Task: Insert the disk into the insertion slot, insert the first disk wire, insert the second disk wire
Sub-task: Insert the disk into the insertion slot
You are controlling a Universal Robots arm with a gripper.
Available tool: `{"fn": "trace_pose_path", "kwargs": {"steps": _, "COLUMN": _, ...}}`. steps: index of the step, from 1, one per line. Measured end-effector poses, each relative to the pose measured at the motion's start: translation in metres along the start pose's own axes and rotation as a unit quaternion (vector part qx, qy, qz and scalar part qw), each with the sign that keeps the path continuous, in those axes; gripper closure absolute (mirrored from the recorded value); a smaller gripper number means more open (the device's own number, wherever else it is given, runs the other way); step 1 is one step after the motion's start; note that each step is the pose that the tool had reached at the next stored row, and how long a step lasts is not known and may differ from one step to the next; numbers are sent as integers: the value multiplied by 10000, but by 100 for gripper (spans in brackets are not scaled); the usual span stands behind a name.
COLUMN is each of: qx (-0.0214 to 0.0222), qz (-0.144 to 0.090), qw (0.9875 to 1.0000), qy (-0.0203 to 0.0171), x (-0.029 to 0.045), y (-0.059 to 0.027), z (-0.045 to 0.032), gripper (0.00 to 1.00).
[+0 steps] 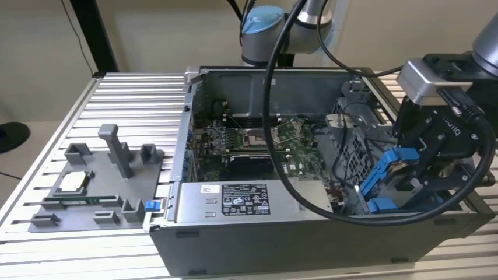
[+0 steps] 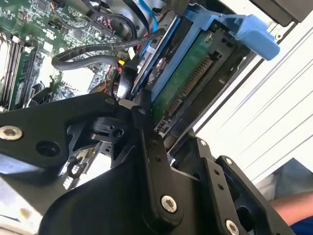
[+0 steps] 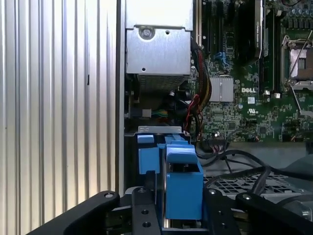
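The disk (image 1: 391,175), clipped in its bright blue frame, stands on edge at the case's right end in the exterior view. My gripper (image 1: 406,178) is open around it; in the first wrist view the black fingers (image 3: 143,208) flank the blue frame (image 3: 178,176). The disk's green board and connector row (image 2: 188,81) show in the second wrist view, between my gripper's (image 2: 171,132) fingers. The disk sits partly down in the insertion slot (image 3: 156,129), whose grey metal lip lies just beyond the frame. A black wire (image 2: 93,49) with a black plug (image 2: 128,78) and a blue wire (image 2: 152,22) lie loose beside the disk.
The grey power-supply box (image 1: 249,201) lines the case's near wall, with the motherboard (image 1: 257,140) behind it and a perforated cage (image 1: 350,149) next to the disk. A grey fixture tray (image 1: 93,186) lies on the slatted table (image 1: 125,99). A person's arm (image 2: 293,208) is close by.
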State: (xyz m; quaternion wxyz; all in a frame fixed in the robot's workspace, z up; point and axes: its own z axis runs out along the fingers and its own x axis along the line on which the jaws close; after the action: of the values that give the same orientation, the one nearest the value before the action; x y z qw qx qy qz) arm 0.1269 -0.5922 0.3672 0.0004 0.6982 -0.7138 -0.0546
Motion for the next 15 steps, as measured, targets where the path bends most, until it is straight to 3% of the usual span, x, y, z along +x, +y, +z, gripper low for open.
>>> {"fn": "trace_pose_path", "kwargs": {"steps": 6, "qx": 0, "qz": 0, "qw": 10000, "qy": 0, "x": -6, "y": 6, "z": -70, "gripper": 0}}
{"fn": "trace_pose_path", "kwargs": {"steps": 12, "qx": 0, "qz": 0, "qw": 10000, "qy": -1, "x": -25, "y": 26, "z": -319, "gripper": 0}}
{"fn": "trace_pose_path", "kwargs": {"steps": 15, "qx": 5, "qz": -1, "qw": 10000, "qy": -1, "x": -42, "y": 28, "z": -362, "gripper": 0}}
